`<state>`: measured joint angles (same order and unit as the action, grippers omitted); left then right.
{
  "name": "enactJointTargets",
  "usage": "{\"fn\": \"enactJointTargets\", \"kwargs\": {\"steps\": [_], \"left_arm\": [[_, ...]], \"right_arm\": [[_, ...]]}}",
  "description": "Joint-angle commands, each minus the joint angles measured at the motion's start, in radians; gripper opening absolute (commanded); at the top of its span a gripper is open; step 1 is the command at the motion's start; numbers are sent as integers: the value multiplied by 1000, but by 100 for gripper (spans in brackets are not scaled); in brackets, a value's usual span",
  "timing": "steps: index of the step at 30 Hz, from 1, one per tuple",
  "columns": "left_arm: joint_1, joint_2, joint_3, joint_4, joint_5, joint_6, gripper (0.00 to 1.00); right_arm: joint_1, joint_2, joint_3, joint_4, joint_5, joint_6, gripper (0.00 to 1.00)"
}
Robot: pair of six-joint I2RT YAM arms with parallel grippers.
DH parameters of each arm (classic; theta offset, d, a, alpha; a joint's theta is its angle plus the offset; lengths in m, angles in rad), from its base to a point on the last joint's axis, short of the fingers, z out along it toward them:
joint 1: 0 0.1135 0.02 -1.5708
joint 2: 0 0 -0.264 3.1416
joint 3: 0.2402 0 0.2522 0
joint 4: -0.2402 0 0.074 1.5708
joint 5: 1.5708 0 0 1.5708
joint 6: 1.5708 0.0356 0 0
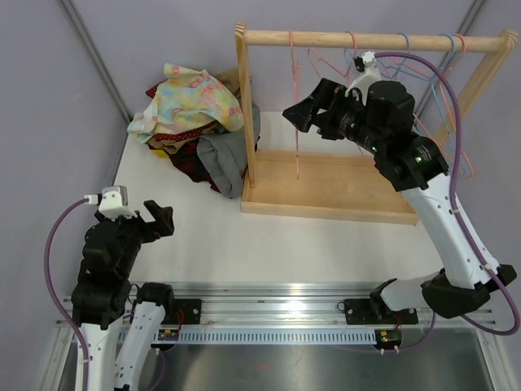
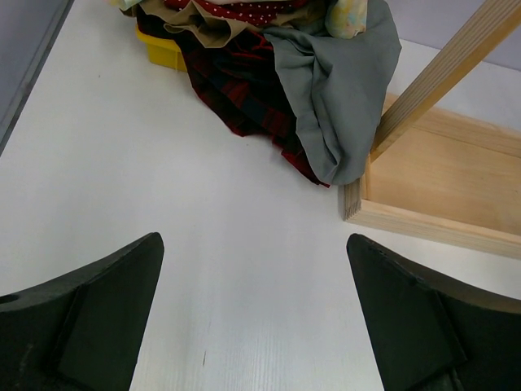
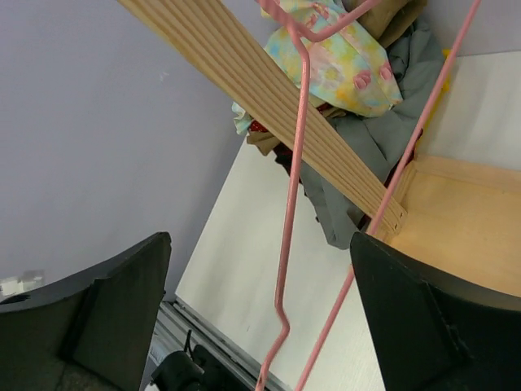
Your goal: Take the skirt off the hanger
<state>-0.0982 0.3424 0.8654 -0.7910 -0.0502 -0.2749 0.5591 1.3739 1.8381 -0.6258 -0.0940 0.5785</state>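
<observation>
- Plainly, the thin pink wire hanger (image 3: 293,163) hangs bare from the rail, with no skirt on it.
- Off the rack, a heap of crumpled clothes (image 1: 195,122) sits on the far left of the white table (image 1: 285,244); I cannot tell which piece is the skirt.
- Within that heap, a pastel floral cloth (image 1: 191,102) lies on top, a red-and-dark plaid fabric (image 2: 244,90) spreads beneath, and a grey cloth (image 2: 342,90) slumps against the left post.
- A yellow plastic bin (image 2: 159,45) shows under the heap's near left edge.
- Around the hanger stands the pale wooden clothes rack (image 1: 374,38), whose shallow wooden base tray (image 1: 326,179) rests on the table.
- Further blue and pink wire hangers (image 1: 444,57) crowd the rail's right end.
- The right gripper (image 1: 308,104) is raised beside the bare hanger, jaws spread wide; in the wrist view the pink wire passes between the fingers, gripped by neither.
- The left gripper (image 2: 254,238) hovers over bare tabletop near the heap, fully spread and holding nothing.
</observation>
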Motion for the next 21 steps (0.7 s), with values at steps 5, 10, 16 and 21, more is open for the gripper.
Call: {"fn": "enactJointTargets", "kwargs": {"steps": [5,10,16,21], "left_arm": [[-5,21,-17,107,3,-6,99],[-5,35,-46,134,16,-4,99],[-5,61,-62,139,44,0,99],[-5,98,-60,134,70,3,99]], "right_arm": [[-2,-278,-74,-6,115,-115,99],[-2,-619,-373,60,282,-140,99],[-2,-1011,-717,38,491,-95,100],[-1,-1183,-798,-89,577,-108,100]]}}
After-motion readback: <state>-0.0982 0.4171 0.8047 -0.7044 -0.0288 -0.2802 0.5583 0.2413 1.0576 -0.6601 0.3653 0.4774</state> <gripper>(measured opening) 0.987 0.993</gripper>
